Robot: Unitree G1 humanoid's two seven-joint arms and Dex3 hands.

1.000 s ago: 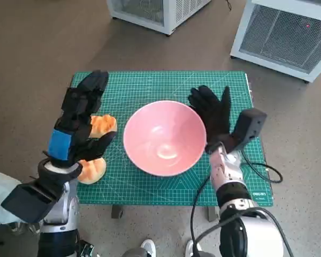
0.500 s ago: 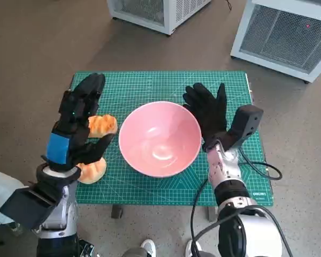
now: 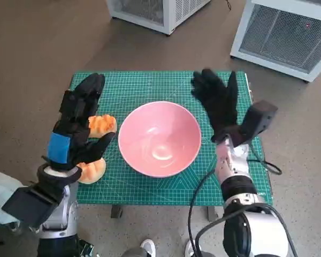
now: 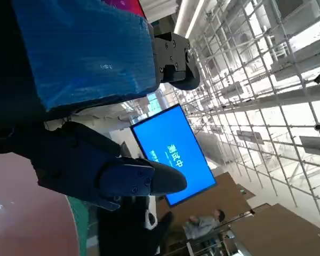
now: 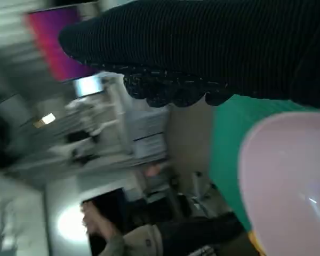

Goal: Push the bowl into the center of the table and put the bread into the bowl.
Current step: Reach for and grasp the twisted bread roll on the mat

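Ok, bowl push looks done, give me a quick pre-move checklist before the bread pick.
1. Pink bowl near the middle of the green mat: ok.
2. Bowl empty, ready for bread: ok.
3. Right hand off the bowl, fingers spread, holding nothing: ok.
4. Left hand open above the bread: ok.
5. Bread on the mat left of the bowl, partly hidden by the left hand: ok.
6. Left hand touching the bread: cannot tell.
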